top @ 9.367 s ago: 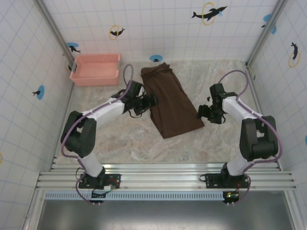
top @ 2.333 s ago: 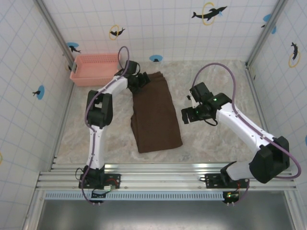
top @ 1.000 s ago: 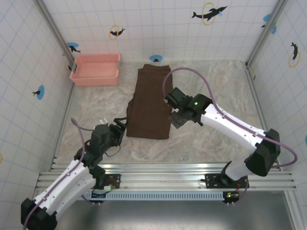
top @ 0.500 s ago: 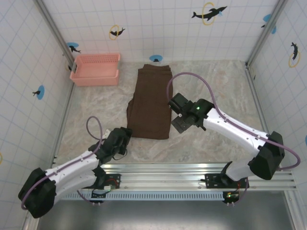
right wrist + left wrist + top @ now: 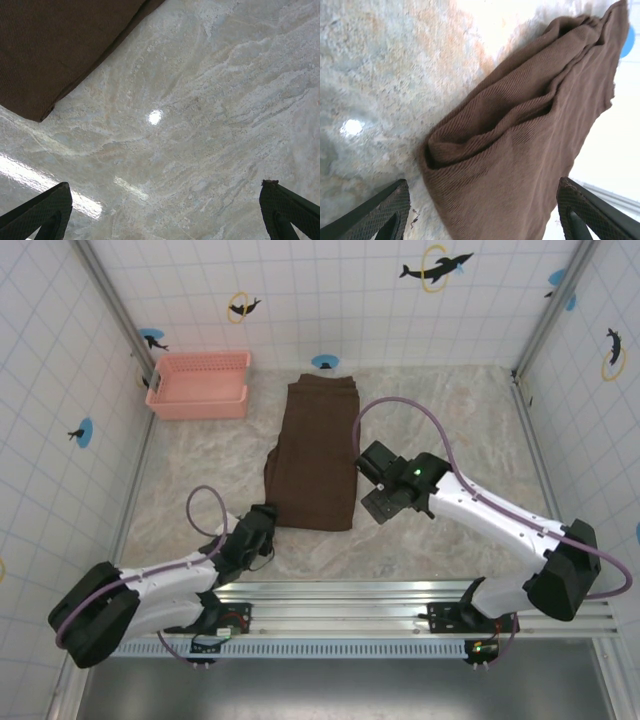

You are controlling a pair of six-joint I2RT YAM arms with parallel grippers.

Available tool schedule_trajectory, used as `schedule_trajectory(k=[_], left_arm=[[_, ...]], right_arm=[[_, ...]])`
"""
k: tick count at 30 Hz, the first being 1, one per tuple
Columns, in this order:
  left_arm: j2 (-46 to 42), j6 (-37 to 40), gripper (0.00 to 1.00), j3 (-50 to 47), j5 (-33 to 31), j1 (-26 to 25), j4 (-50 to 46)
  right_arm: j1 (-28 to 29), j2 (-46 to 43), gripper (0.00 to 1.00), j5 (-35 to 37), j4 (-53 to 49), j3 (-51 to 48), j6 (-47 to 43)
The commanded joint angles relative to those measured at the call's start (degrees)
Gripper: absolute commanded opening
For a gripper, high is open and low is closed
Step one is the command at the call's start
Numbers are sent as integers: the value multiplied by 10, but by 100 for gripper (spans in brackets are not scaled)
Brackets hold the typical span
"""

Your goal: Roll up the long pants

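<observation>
**Folded pants lie near-to-far, both grippers wide at the near end**

The long pants [image 5: 315,455] lie flat in the middle of the marble table [image 5: 450,420], folded into one brown strip. Its long axis runs from the arms towards the back wall, the far end close to the wall. The pink basket [image 5: 195,400] sits well apart to the left.

The left gripper [image 5: 262,530] is wide open at the near left corner, its fingers straddling the folded edge [image 5: 482,215]. The right gripper [image 5: 378,505] gapes over bare table beside the near right corner [image 5: 160,215].

Marble-look table [image 5: 450,410] with brown long pants [image 5: 315,460] and pink basket [image 5: 195,405]
</observation>
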Motion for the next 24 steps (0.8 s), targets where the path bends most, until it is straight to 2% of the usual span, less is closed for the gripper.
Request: schedule_trajectory(k=[1,6,8,10,14,16,20,22,24], left_arm=[[67,-10,81,-35,-29,-1,-18],[244,-15,81,-29,0,-2,160],[318,-20,77,-27,4,-2,237],[375,-20,59,-34,-5,-2,320],[416,-11,28,-28,-5,0,367],[405,-9,7,-21,-2,-1,343],[318,-5,3,-9,3,-1,213],[251,-1,0,5,8,-1,104],[175,14,0,34,11,0,-44]], right_arm=[[4,-19,99,1,-4,-11,8],[3,-23,99,5,-11,-9,8],[2,-26,99,9,-16,-9,9],[1,-31,99,15,-21,-11,10],[-6,-42,99,17,-21,-20,11],[-10,-44,99,16,-21,-23,14],[-11,-42,99,5,-13,-24,13],[-10,-34,99,0,-12,-20,8],[-8,-27,100,-6,-10,-12,0]])
